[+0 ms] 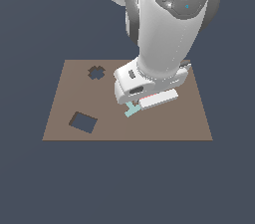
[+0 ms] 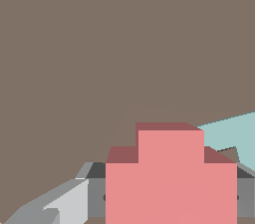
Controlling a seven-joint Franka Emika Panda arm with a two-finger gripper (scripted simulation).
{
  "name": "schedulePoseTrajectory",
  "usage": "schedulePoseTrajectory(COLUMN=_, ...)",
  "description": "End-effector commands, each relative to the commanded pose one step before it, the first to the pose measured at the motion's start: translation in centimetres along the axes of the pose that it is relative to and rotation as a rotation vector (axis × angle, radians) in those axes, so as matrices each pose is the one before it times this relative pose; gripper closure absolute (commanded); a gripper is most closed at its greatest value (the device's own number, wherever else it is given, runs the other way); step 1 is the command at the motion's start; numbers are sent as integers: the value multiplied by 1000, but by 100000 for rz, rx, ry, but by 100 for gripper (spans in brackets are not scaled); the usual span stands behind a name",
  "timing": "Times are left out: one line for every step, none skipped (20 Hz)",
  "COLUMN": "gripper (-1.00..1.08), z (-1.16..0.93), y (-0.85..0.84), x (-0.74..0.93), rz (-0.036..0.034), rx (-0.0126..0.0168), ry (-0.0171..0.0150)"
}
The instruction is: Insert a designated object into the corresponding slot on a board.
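In the wrist view the salmon-red plus-shaped block (image 2: 171, 178) fills the space between my gripper (image 2: 171, 193) and its grey fingers (image 2: 95, 195), which press against both of its sides. The gripper is shut on it just above the brown board (image 1: 164, 123). In the exterior view the white hand (image 1: 144, 86) hides the block almost entirely. The dark cross-shaped slot (image 1: 96, 72) lies near the board's far corner on the exterior view's left, well apart from the gripper.
A teal T-shaped piece (image 1: 132, 110) (image 2: 229, 136) lies on the board right beside the gripper. A larger dark rectangular cutout (image 1: 82, 122) sits near the board's front edge on the exterior view's left.
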State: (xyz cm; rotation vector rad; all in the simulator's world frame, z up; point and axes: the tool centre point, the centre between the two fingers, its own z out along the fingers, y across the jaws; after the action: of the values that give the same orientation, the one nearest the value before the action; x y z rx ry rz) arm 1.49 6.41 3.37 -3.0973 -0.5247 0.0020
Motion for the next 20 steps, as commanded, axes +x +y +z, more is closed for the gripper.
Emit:
schedulePoseTrajectory(gripper=108, z=-98, y=928, x=-1974, rz=-4970, rx=-49, ry=48)
schedulePoseTrajectory(gripper=108, z=-27, y=363, x=-805, rz=-2073, rx=-1, ry=-8)
schedulePoseTrajectory(gripper=108, z=-27, y=363, x=-801, rz=-2064, rx=-2, ry=-8)
schedulePoseTrajectory(gripper=108, z=-27, y=363, x=-796, rz=-2053, rx=-2, ry=-8)
schedulePoseTrajectory(gripper=108, z=-27, y=363, x=-790, rz=-2039, rx=-2, ry=-8)
schedulePoseTrajectory(gripper=108, z=-26, y=362, x=-783, rz=-2023, rx=-2, ry=-8)
schedulePoseTrajectory(gripper=108, z=-26, y=361, x=-775, rz=-2004, rx=-2, ry=-8)
schedulePoseTrajectory(gripper=108, z=-26, y=360, x=-765, rz=-1982, rx=-2, ry=-8)
schedulePoseTrajectory(gripper=108, z=-25, y=358, x=-755, rz=-1956, rx=-2, ry=-8)
schedulePoseTrajectory(gripper=108, z=-25, y=356, x=-744, rz=-1929, rx=-3, ry=-8)
schedulePoseTrajectory(gripper=108, z=-24, y=354, x=-731, rz=-1897, rx=-3, ry=-8)
schedulePoseTrajectory(gripper=108, z=-24, y=350, x=-716, rz=-1859, rx=-3, ry=-8)
schedulePoseTrajectory(gripper=108, z=-23, y=344, x=-699, rz=-1813, rx=-3, ry=-8)
schedulePoseTrajectory(gripper=108, z=-23, y=338, x=-679, rz=-1762, rx=-3, ry=-8)
schedulePoseTrajectory(gripper=108, z=-22, y=331, x=-655, rz=-1703, rx=-3, ry=-8)
schedulePoseTrajectory(gripper=108, z=-21, y=322, x=-628, rz=-1634, rx=-3, ry=-8)
schedulePoseTrajectory(gripper=108, z=-20, y=309, x=-595, rz=-1548, rx=-3, ry=-7)
schedulePoseTrajectory(gripper=108, z=-19, y=293, x=-560, rz=-1457, rx=-3, ry=-7)
schedulePoseTrajectory(gripper=108, z=-18, y=276, x=-527, rz=-1369, rx=-3, ry=-7)
schedulePoseTrajectory(gripper=108, z=-17, y=261, x=-495, rz=-1282, rx=-3, ry=-6)
